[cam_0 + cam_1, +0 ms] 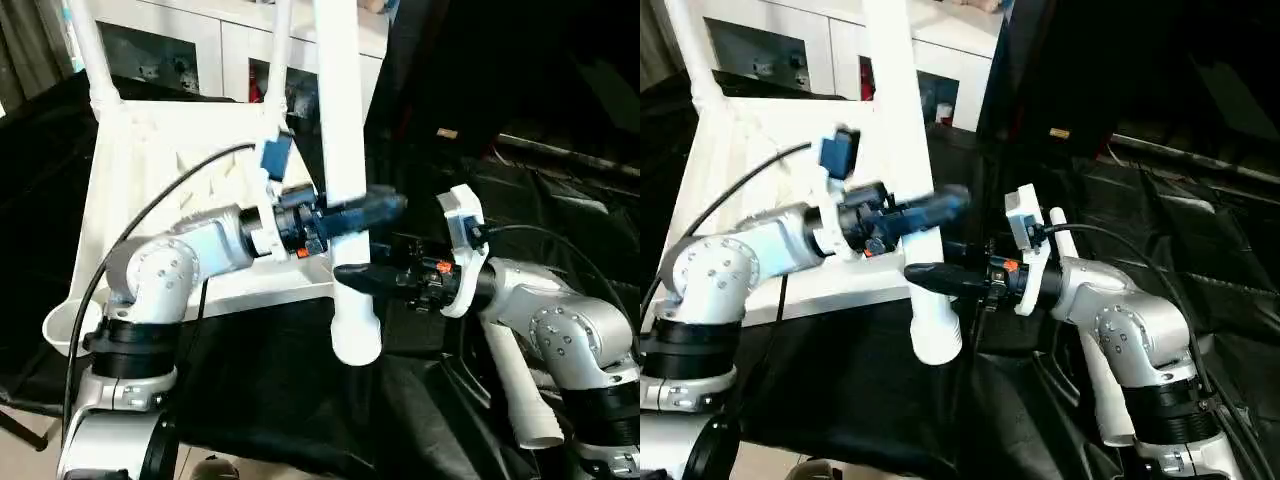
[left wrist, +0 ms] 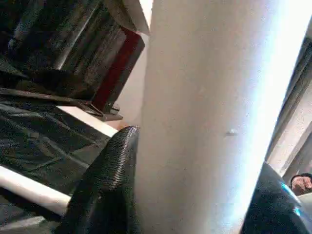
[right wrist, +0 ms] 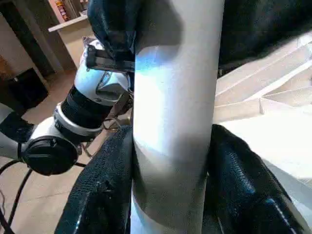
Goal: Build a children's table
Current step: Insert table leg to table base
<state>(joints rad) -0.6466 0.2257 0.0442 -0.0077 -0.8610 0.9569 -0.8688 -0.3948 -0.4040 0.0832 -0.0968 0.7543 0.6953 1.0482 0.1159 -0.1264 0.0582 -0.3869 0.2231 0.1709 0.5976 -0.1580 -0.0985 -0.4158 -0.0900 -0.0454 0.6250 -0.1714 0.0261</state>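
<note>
White leg (image 1: 345,150) (upright) between both grippers

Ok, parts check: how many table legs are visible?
4: left socketed leg and right socketed leg stand in the tabletop; left end effector and right end effector grip the held leg; the spare leg lies on the black cloth.

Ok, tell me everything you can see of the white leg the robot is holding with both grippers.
The held leg is a long, smooth white tube that looks like plastic, widening toward its open lower end. It stands nearly upright in the air in front of the upturned tabletop, its top running out of the head views. The left gripper is closed around it higher up and the right gripper just below; the wrist views show black fingers pressed on both sides. Its lower end hangs free above the black-draped work table.
</note>
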